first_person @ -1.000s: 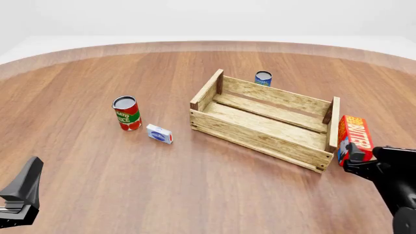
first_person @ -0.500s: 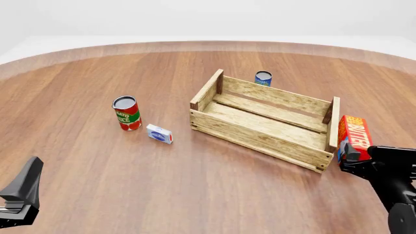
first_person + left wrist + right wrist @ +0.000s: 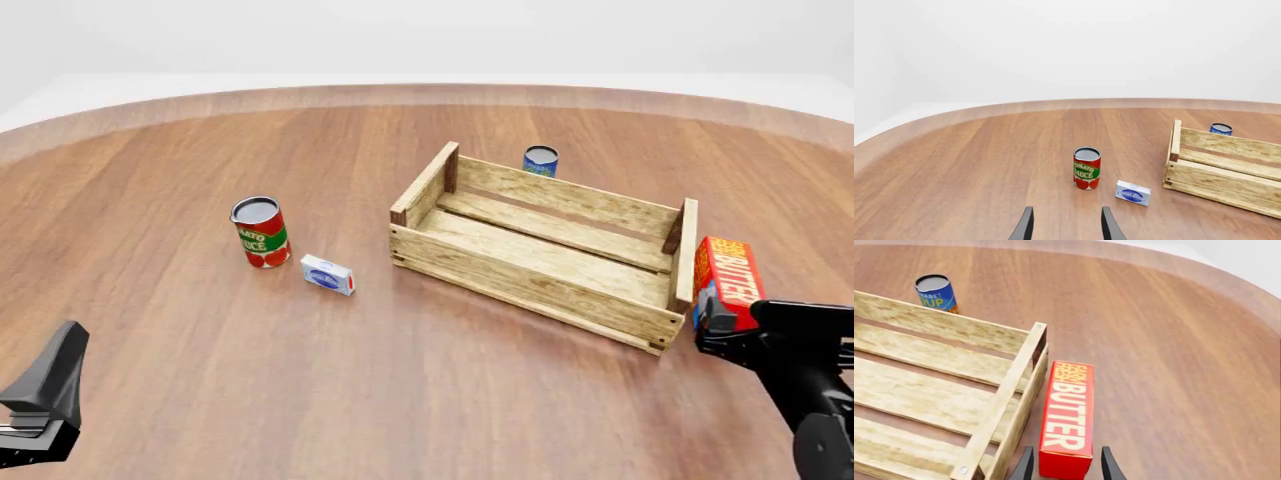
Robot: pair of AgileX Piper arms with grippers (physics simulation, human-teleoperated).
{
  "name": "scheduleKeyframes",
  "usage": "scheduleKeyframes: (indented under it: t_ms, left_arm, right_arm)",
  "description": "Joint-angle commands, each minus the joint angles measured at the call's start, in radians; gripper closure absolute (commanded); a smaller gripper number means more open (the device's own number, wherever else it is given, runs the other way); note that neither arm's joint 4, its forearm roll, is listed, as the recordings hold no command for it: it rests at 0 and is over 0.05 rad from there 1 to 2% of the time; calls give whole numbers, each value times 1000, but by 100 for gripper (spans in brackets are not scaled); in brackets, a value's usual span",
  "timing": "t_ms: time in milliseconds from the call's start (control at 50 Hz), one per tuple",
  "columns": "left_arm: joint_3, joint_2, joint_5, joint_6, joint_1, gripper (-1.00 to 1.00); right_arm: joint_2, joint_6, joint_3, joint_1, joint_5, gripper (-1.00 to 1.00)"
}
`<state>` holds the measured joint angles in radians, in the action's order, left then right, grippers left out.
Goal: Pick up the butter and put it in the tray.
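The butter (image 3: 731, 278) is a red carton with an orange face and white "BUTTER" lettering, lying flat on the table just outside the right end of the tray (image 3: 534, 285). The tray is a large light wooden slatted crate and is empty. My right gripper (image 3: 727, 328) is open at the butter's near end. In the right wrist view the two fingers of the right gripper (image 3: 1067, 467) stand on either side of the butter (image 3: 1069, 415), beside the tray's end wall (image 3: 1004, 405). My left gripper (image 3: 60, 370) is open and empty at the near left.
A red tomato sauce can (image 3: 260, 232) and a small white-and-blue box (image 3: 327, 274) stand left of the tray; the left wrist view shows this can (image 3: 1086, 168) and box (image 3: 1133, 193) ahead of the open left gripper (image 3: 1065, 220). A blue can (image 3: 539, 160) stands behind the tray.
My right gripper has shifted slightly lower and nearer along the butter's near end. The butter, the tray and the left arm have not moved.
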<state>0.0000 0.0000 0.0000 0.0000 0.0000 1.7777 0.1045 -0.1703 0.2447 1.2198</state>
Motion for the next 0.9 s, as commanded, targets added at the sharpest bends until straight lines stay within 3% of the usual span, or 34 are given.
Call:
scheduleKeyframes:
  t_ms: [20, 900]
  left_arm:
    - [0, 0, 0, 0, 0, -100]
    - [0, 0, 0, 0, 0, -100]
  right_arm:
    - [11, 2, -4, 5, 0, -100]
    - [77, 5, -47, 9, 0, -100]
